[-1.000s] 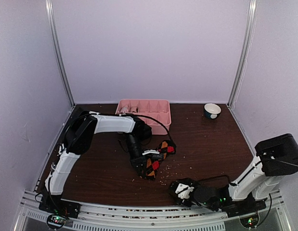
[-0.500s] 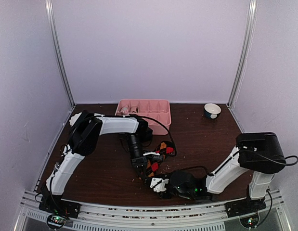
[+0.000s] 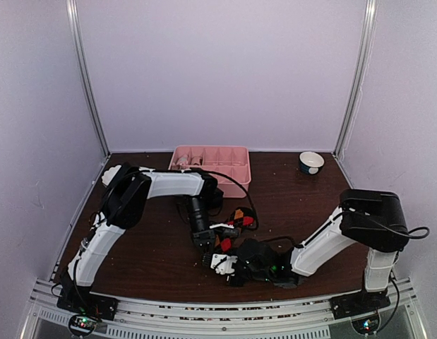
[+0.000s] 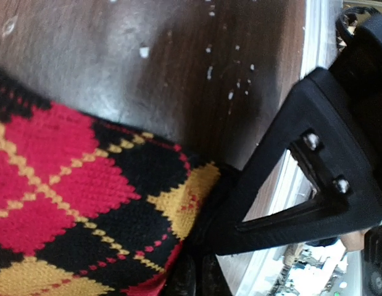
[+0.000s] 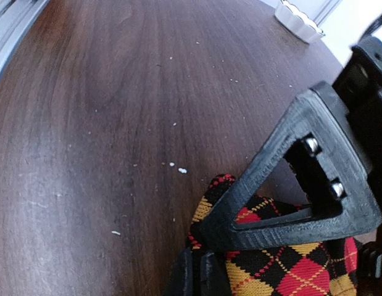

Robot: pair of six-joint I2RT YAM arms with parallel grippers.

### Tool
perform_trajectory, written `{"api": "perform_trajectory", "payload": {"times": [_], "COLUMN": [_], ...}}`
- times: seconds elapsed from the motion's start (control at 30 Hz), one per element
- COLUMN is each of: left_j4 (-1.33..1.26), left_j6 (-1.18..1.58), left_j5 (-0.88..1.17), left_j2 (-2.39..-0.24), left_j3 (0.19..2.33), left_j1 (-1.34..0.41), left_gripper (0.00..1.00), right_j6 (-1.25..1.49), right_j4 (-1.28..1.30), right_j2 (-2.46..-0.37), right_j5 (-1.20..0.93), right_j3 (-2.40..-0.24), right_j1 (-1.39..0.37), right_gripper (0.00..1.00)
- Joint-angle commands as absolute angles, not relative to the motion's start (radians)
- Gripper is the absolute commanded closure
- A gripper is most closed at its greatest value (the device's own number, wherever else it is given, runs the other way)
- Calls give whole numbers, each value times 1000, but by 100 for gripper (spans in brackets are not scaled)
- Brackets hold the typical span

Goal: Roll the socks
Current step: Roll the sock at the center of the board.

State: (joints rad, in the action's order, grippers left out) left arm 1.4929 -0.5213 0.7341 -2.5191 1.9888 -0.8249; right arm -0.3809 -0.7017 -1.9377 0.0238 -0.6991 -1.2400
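Observation:
The socks (image 3: 238, 217) are a black pair with red and orange diamonds, lying mid-table in front of the tray. My left gripper (image 3: 212, 244) reaches down onto their near end. In the left wrist view its fingertips stand almost together at the fabric's edge (image 4: 67, 185), pinching it. My right gripper (image 3: 219, 263) has come across from the right to the same near end. The right wrist view shows it (image 5: 200, 274) shut, with the hem of the socks (image 5: 283, 271) caught between the pads.
A pink compartment tray (image 3: 225, 159) stands at the back centre, and a small white bowl (image 3: 311, 162) sits at the back right. Pale crumbs (image 5: 178, 169) dot the dark wooden table (image 3: 147, 247) around the socks.
The right arm swept in from the near right to the socks' near end and its jaws shut there. The left gripper stayed on the socks, edging slightly toward the near side.

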Motion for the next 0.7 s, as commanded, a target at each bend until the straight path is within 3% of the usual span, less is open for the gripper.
{"api": "perform_trajectory", "payload": {"times": [0.0, 0.03, 0.13, 0.4, 0.67], "left_j4": [1273, 1186, 1008, 706, 646], "left_j6": [-531, -511, -517, -686, -823], "left_j5": [740, 732, 701, 671, 577], "left_j2": [-2402, -2342, -2182, -1911, -1920], "left_j3": [1856, 1797, 1648, 1307, 1274], "left_j1": [-803, -792, -763, -747, -836], "left_gripper": [76, 65, 60, 56, 56], "right_j6": [-272, -244, -160, 118, 375], "right_j4": [-535, -527, -546, -746, -1000], "right_j2": [-1964, -1962, -1958, -1981, -2092], "right_j5": [-27, -33, -61, -136, -379], "right_j3": [-701, -687, -637, -501, -439], "right_j1": [-1204, -1199, -1186, -1154, -1056], "right_gripper": [100, 100, 100, 100, 100]}}
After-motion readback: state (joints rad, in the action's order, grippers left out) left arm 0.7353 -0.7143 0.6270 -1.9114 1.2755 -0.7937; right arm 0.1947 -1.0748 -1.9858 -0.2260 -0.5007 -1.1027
